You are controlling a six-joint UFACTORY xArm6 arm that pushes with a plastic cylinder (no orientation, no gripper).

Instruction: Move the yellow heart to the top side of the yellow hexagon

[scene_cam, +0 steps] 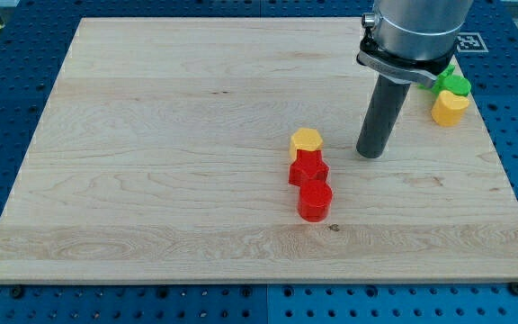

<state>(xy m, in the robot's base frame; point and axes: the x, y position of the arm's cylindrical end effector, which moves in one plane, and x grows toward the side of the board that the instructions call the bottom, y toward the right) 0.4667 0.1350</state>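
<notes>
The yellow heart [449,107] lies near the board's right edge, at the view's upper right. The yellow hexagon [307,140] lies near the middle of the board, touching a red star-like block [308,169] just below it. My tip [370,155] rests on the board to the right of the yellow hexagon and to the lower left of the yellow heart, touching neither.
A red cylinder [315,201] sits just below the red block. A green block [453,84] sits just above the yellow heart, partly hidden by the arm's body [416,31]. The wooden board [151,180] lies on a blue pegboard table.
</notes>
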